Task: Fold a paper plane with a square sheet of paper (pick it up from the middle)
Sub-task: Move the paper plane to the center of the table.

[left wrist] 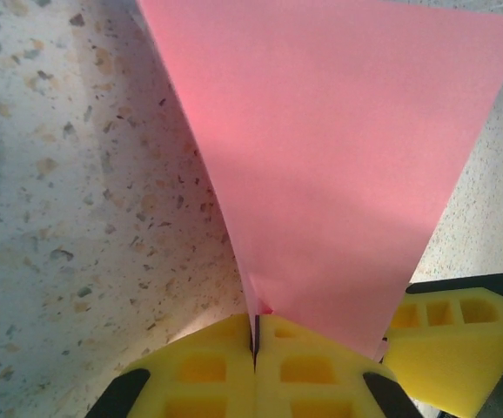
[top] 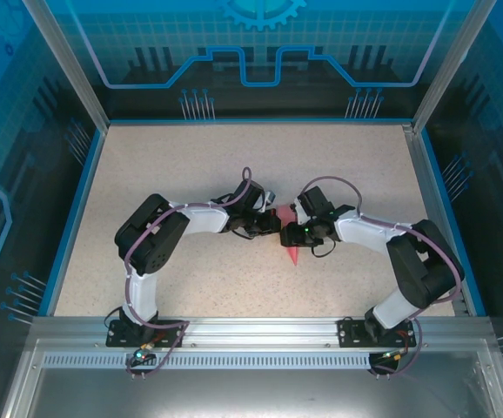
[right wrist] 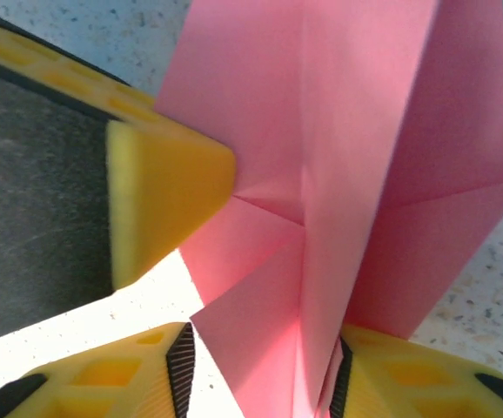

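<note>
Scene: we see both arms bent inward over the speckled table [top: 164, 174], their wrists meeting near its middle.

Pink paper: in the top view the pink paper [top: 291, 251] lies at the table's centre between the two wrists. Its narrow tip points toward 6 o'clock below the grippers, and a wider patch shows at their 12 o'clock.

Left gripper: we find the left gripper [left wrist: 255, 338] at the paper's 9 o'clock side in the top view. It is closed tight, its yellow pads pressed together on the paper's side edge. In its wrist view the paper fans out from that pinch as a broad triangle toward 12 o'clock.

Right gripper: the right gripper [right wrist: 260, 357] comes in from 3 o'clock in the top view and stands part-way open, one finger on each side of the paper's lower folds. The paper meets the 3 o'clock finger, while a strip of bare table shows beside the 9 o'clock finger. We cannot tell whether it presses on the paper.

Folds: in the right wrist view we see a long centre crease running from 12 to 6 o'clock, with slanted flaps on both sides.

Other arm's fingertip: in the right wrist view a yellow fingertip [right wrist: 169, 183] reaches in from 9 o'clock and touches the paper's edge.

Height: we cannot tell whether the paper touches the table.
</note>
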